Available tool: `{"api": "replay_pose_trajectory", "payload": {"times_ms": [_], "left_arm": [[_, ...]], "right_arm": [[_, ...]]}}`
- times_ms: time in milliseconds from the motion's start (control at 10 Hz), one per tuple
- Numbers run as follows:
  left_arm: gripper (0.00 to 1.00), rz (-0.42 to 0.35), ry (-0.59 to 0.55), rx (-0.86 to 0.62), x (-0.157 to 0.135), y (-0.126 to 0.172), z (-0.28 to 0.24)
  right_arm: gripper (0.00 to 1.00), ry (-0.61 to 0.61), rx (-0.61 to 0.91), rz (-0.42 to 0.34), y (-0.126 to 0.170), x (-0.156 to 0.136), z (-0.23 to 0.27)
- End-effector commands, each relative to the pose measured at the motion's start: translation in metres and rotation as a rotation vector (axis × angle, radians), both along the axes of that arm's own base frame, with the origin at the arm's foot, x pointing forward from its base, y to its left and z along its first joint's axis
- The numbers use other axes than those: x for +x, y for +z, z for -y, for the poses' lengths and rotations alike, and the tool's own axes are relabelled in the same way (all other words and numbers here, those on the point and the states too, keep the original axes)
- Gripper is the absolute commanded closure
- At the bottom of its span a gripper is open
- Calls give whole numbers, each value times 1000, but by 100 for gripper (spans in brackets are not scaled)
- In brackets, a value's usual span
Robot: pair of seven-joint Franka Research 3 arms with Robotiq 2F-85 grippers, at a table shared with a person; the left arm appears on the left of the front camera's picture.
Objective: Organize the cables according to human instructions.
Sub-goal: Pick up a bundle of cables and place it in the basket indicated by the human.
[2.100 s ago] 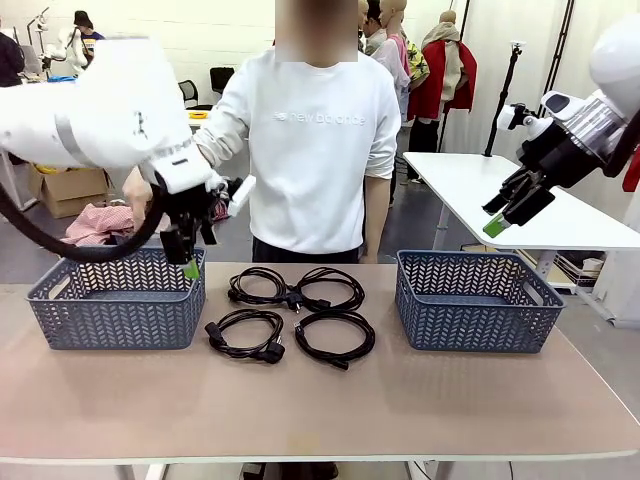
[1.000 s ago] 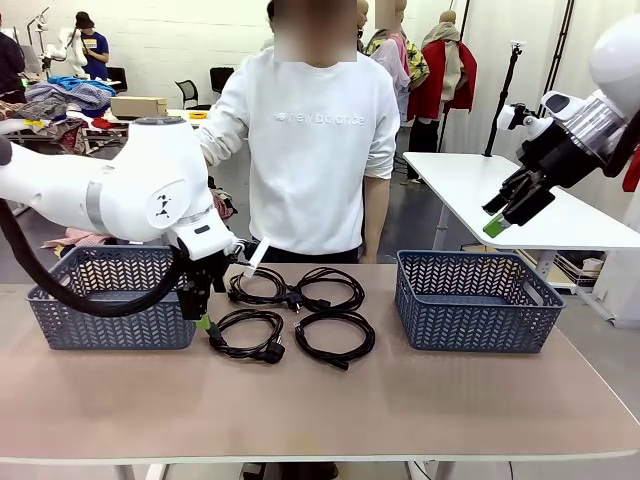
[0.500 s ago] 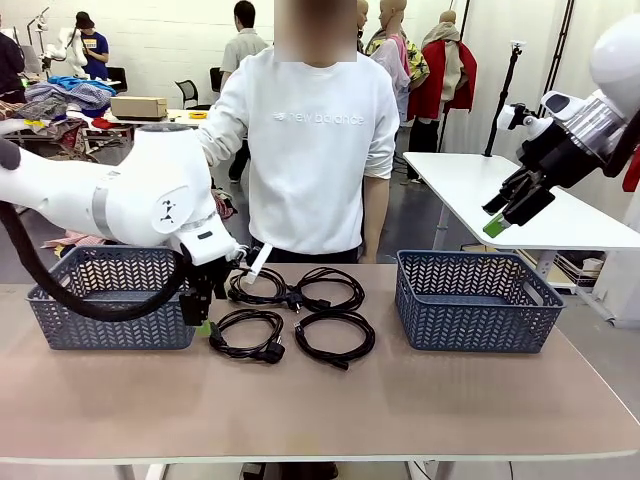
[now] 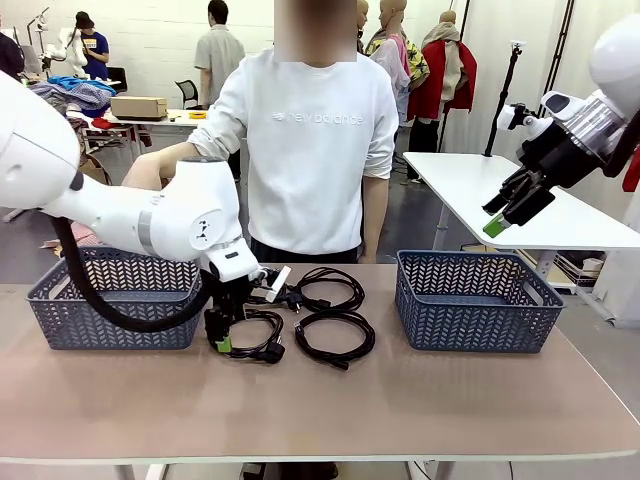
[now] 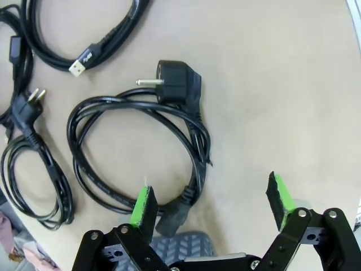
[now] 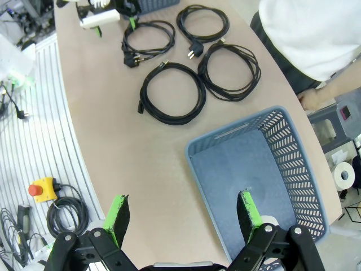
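Left gripper [image 5: 211,197] released, jaws wide, empty; we see it low over near-left coil [image 5: 194,144], one pad [image 5: 144,204] just beside cord. Right gripper [image 4: 505,215] raised, well apart, jaws spread, empty. Four cables [image 4: 293,298] lie on table [image 4: 400,410] between two baskets [image 4: 470,310].

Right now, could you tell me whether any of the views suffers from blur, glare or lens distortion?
Front view: even light, sharp, no glare on the table. Left wrist view: the near cable coil is crisp. Right wrist view: sharp, but the wide lens bows the table's edge.
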State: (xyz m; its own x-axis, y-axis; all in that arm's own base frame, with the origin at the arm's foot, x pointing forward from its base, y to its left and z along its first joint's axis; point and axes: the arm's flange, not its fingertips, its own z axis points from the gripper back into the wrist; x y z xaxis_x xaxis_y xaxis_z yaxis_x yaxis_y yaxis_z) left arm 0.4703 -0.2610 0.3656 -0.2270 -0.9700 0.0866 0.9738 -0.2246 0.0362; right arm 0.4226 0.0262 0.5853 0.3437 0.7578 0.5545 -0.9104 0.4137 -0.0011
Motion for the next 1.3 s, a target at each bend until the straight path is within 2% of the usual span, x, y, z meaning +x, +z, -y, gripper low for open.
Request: {"api": "replay_pose_trajectory", "payload": {"times_ms": [0, 400, 1200], "left_arm": [[0, -4, -18, 35, 2, -6, 1], [0, -13, -19, 44, -4, -26, -9], [0, -10, -29, 40, 13, -52, -6]], "right_arm": [[0, 0, -1, 1, 2, 2, 0], [0, 0, -1, 1, 2, 2, 0], [0, 0, -1, 1, 2, 2, 0]]}}
